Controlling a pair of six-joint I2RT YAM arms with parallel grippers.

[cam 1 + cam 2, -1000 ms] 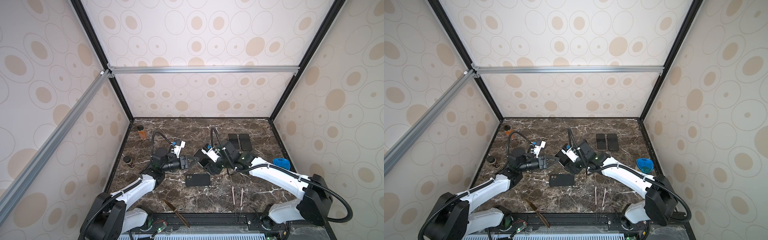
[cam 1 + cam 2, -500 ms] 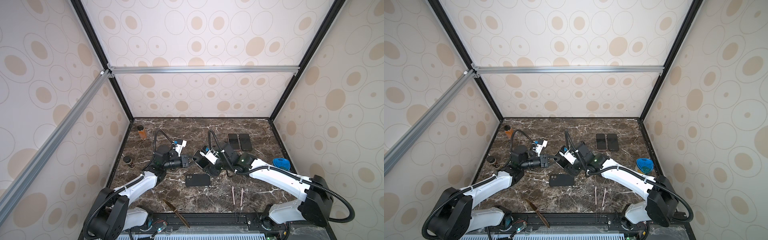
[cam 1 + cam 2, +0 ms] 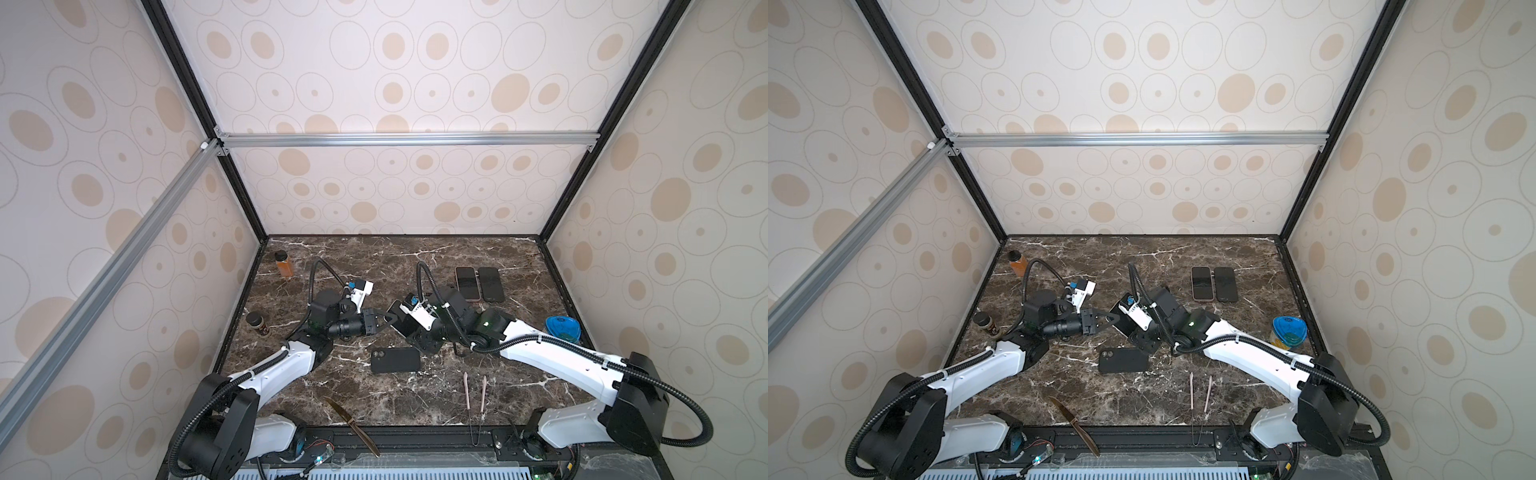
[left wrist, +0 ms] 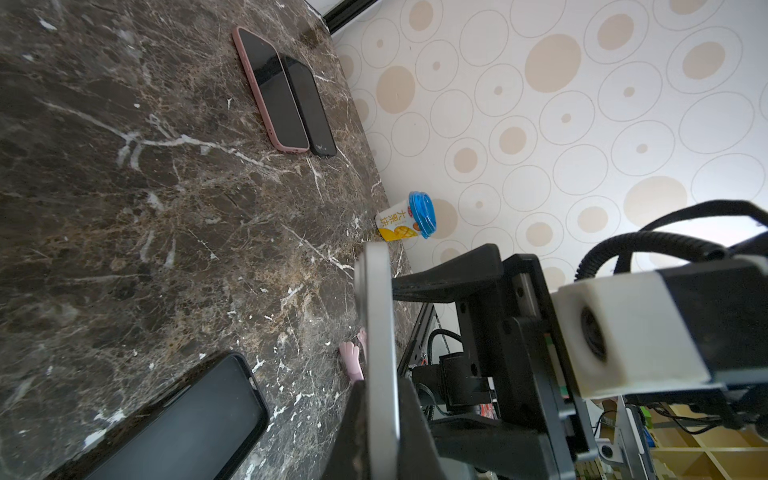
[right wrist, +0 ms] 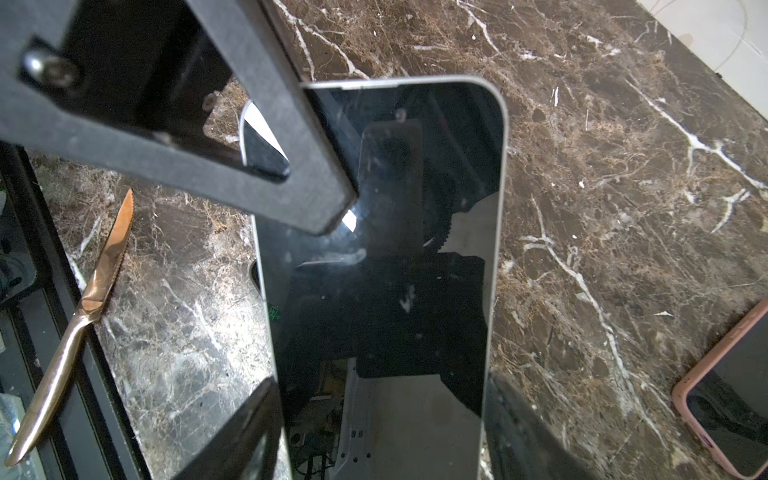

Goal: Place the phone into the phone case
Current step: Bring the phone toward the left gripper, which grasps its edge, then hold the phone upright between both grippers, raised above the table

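Along the left edge of the table [image 3: 519,257] we see an orange bottle [image 3: 284,264] toward the back and a dark jar [image 3: 258,323] nearer the front. Both are close to the wall and well apart from the grippers. A knife [image 3: 351,426] lies at the front edge, partly over the rail.

Next comes the left gripper [image 3: 1113,318], reaching toward the middle. Its fingers [image 4: 417,432] are closed on one short end of the phone [image 3: 401,321], one on each face. In the right wrist view one finger [image 5: 270,166] lies across a corner of the dark screen. We see the phone held above the marble near the table's centre, between the two grippers.

Just in front of it, toward the front edge, the black phone case [image 3: 395,360] lies flat, apart from both grippers, with bare stone around it.

From the other side the right gripper [image 5: 382,424] clamps the phone across its width, a finger pressed on each long edge.

Pink-tipped tweezers [image 3: 467,390] lie near the front edge, right of the case. Behind the right arm a pink-cased phone [image 3: 468,283] and a dark phone [image 3: 491,284] lie side by side, touching, with open marble up to the back wall. Close to the right wall stands a blue-lidded cup [image 3: 562,328], near the right arm.
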